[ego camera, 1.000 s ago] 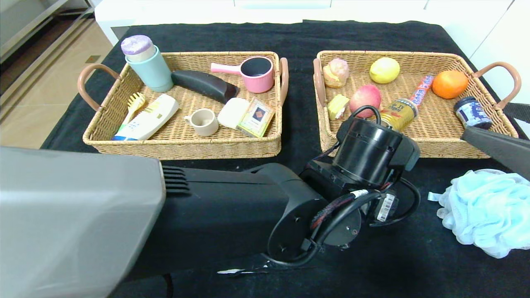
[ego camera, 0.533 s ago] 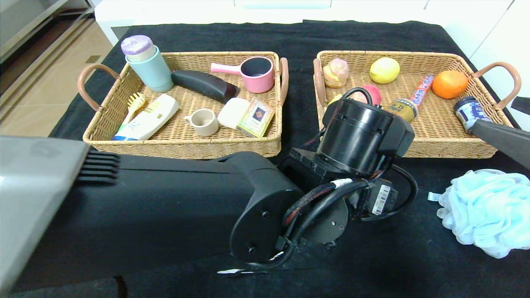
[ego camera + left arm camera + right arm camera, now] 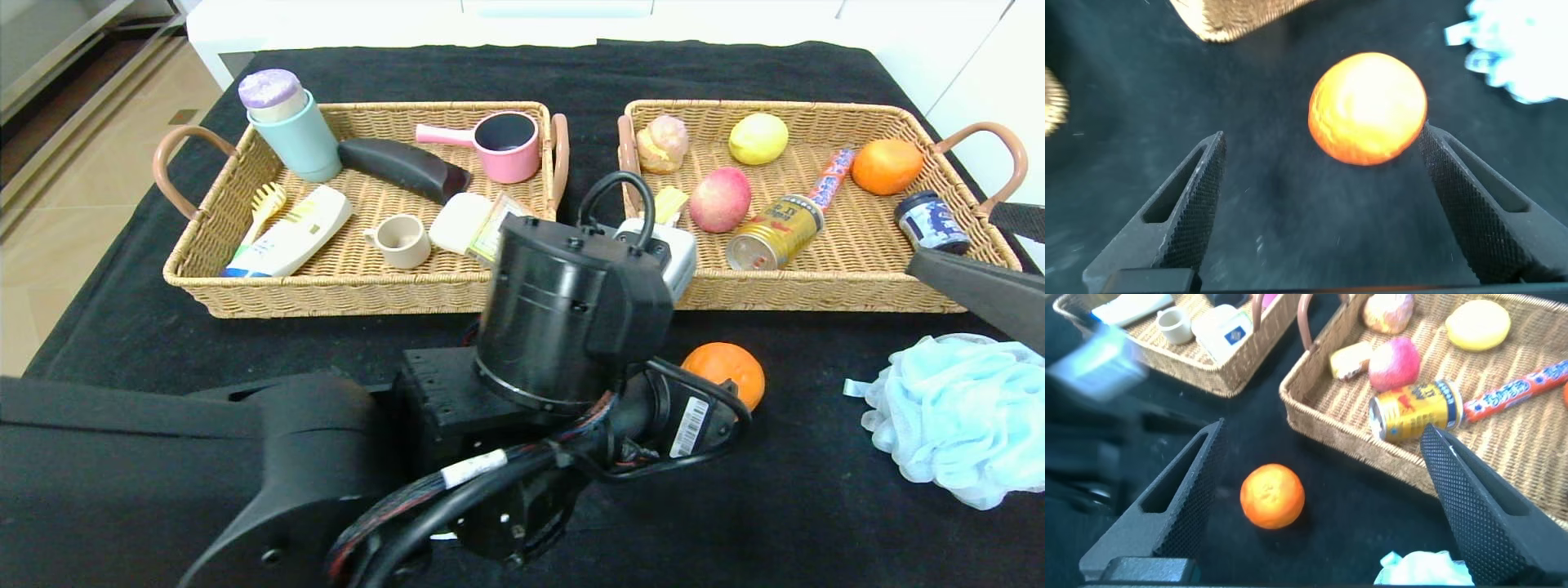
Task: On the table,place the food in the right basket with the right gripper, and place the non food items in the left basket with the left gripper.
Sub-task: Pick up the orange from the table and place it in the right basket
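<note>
Black cloth covers the table [image 3: 816, 506], and two things lie loose on it in front of the baskets: an orange [image 3: 729, 369] and a pale-blue bath pouf [image 3: 955, 416], well apart from each other. The left gripper [image 3: 1323, 196] hangs low over the cloth with its fingers spread wide and nothing between them; the orange sits just beyond the fingertips, close to one of them, though I cannot tell whether it touches. I judge this gripper is lining up on the orange. The right gripper [image 3: 1319, 498] hovers above the near edge of the right basket [image 3: 816, 294], also spread and empty, looking down at the orange on the cloth. Inside the right basket a peach [image 3: 719, 198], a gold can [image 3: 771, 231] on its side and a second orange [image 3: 887, 165] already lie with a lemon [image 3: 758, 137]. The left basket [image 3: 367, 290] holds the white shampoo bottle [image 3: 286, 237] and a card box [image 3: 488, 233], partly hidden behind the left arm, so only the two loose things seem left to sort
</note>
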You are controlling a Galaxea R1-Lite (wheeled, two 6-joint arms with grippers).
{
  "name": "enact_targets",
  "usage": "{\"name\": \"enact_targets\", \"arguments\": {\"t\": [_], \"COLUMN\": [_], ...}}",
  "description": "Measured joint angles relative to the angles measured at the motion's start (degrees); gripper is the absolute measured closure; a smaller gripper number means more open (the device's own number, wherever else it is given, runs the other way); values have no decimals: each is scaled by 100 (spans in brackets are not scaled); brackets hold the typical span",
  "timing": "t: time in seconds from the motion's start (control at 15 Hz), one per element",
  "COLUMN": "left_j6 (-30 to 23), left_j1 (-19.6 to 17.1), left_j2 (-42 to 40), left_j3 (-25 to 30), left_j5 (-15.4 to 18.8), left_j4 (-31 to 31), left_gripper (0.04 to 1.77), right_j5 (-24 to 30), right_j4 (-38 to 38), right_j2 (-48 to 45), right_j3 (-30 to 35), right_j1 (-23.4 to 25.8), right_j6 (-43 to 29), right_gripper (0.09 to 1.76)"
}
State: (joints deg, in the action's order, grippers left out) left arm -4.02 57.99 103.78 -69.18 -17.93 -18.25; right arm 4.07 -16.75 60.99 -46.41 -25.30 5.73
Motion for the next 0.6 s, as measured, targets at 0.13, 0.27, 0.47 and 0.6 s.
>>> {"name": "enact_targets", "arguments": {"t": [0.13,0.27,0.47,0.6], "left_j6": [207,453,589,711], "left_j1": [-52,-157,-301,-350], "left_j2": [-435,-816,-1258,-1566], "left_j3": [612,1187,1921,2352], "left_j5": [388,777,1041,1203], "left_j4": [-401,-837,-1452,-1584], "left_gripper": [11,11,11,11], "right_j5": [-2,-5,0,2], "right_j4": [2,0,0,18], "right_j2": [63,118,149,166], "right_j3": [16,18,29,46], "right_j1": [-4,-6,-13,-59], "right_j6": [-2,0,2,2], "right_gripper": [14,14,14,14]}}
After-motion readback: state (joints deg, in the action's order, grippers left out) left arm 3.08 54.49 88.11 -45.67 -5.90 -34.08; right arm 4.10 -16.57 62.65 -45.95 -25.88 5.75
